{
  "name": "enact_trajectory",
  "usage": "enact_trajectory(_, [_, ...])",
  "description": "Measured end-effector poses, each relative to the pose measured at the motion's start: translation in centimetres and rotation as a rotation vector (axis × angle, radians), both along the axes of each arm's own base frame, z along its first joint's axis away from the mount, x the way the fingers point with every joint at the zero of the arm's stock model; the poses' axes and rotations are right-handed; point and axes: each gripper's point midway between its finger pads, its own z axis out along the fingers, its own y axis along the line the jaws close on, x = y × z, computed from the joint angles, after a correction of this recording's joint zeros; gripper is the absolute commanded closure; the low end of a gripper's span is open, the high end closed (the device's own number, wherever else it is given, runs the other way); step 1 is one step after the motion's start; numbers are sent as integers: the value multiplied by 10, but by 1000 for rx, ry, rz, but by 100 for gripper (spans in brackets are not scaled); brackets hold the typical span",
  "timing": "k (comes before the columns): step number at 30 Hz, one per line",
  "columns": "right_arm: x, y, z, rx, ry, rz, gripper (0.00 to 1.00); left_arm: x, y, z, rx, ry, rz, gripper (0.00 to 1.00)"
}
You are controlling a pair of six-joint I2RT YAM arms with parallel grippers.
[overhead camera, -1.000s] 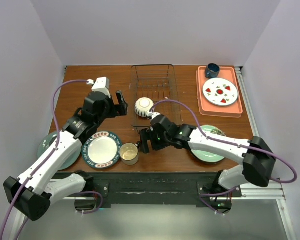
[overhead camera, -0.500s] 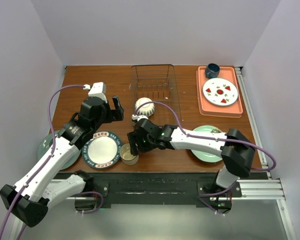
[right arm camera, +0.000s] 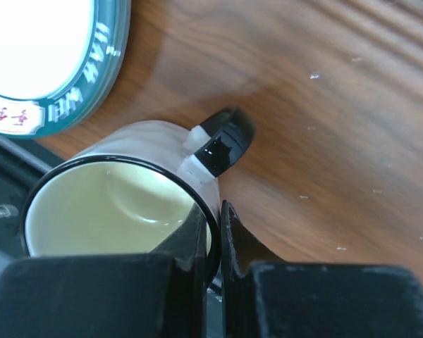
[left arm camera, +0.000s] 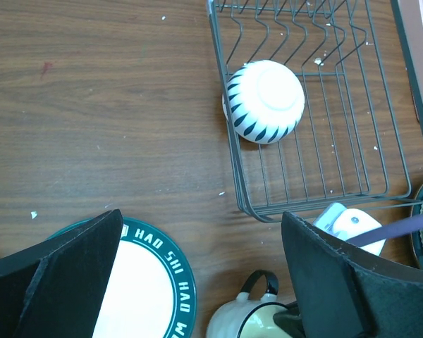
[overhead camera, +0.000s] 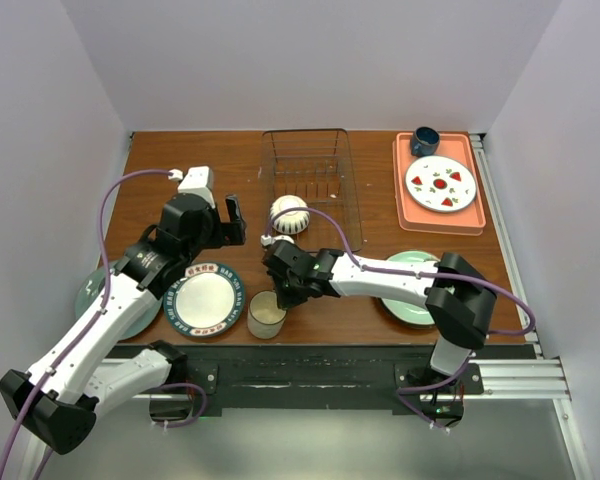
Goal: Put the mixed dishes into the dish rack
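The cream mug with a dark handle is at the table's near edge. My right gripper is shut on the mug's rim, one finger inside and one outside, beside the handle. The striped bowl lies upside down in the near left corner of the wire dish rack. Left of the mug lies the white plate with a dark-blue rim. My left gripper hangs open and empty above the table, between that plate and the dish rack.
A pale green plate lies at the near left under my left arm, and another at the near right under my right arm. An orange tray at the back right carries a strawberry plate and a dark blue cup.
My right gripper swung left and nearer to the mug, then shut on its rim. The mug shifted toward the near edge. My left gripper drew back slightly to the left.
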Motion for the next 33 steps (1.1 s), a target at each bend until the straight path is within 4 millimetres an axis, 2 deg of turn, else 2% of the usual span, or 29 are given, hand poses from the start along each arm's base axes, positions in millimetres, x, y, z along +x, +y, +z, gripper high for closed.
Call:
enact_trajectory(6, [0,-9,2,-33,-15,11,100,-2,-5,11,3,-10,-50,0])
enact_trajectory(9, [1,-19,12,-50,-39,9,100,-6,-13,16,-1,-9,-112,0])
enact_trajectory(12, [3,-27,37,-35,-81,4,100,-15,-24,16,-12,1,-203,1])
enact_trajectory(19, [22,-32,124,84,-254,-50,100,-39,-58,26,-75,-12,-475,2])
enact_trajectory(23, [36,-39,158,112,-349,-103,100,-51,-73,30,-98,-20,-603,2])
enact_trajectory(28, [49,-50,168,80,-425,-149,100,-57,-82,27,-105,-13,-685,4])
enact_trajectory(33, [61,-56,179,52,-489,-184,100,-51,-89,16,-96,21,-712,10])
